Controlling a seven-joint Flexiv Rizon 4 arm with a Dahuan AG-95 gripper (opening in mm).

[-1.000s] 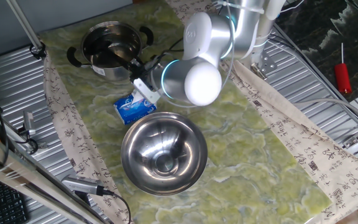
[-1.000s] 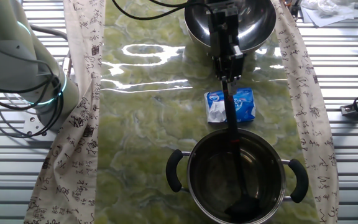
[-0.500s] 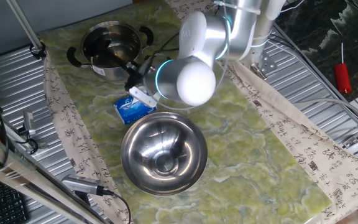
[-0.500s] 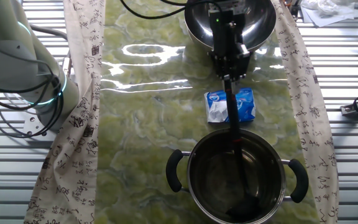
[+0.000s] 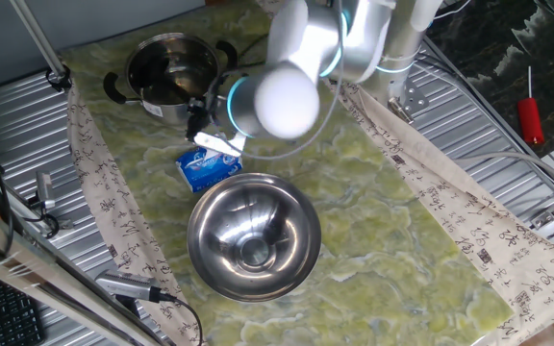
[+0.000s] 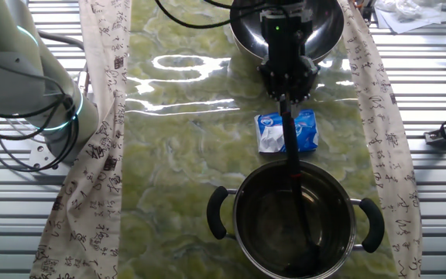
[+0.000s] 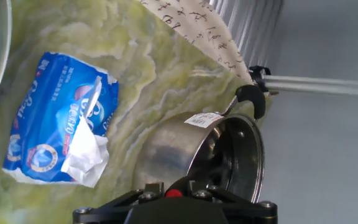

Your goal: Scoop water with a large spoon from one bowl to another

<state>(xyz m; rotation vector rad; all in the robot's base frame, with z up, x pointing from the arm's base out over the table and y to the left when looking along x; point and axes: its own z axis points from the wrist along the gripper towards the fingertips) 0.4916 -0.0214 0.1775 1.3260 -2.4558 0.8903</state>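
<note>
One risk: the hand [image 6: 288,87], pinching the large spoon [image 6: 293,178], could tilt it, spilling water over the tissue pack [image 6: 286,130] at the pot's [image 6: 296,225] 12 o'clock.

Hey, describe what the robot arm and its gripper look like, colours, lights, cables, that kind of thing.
The arm is glossy white with rounded, bulbous joints, and glowing cyan-teal light rings sit at the joint seams. Black cables run beside it by the base in the other fixed view. The gripper is black and boxy, narrowing toward its jaws. In the hand view its black bracket carries silver screws.
</note>
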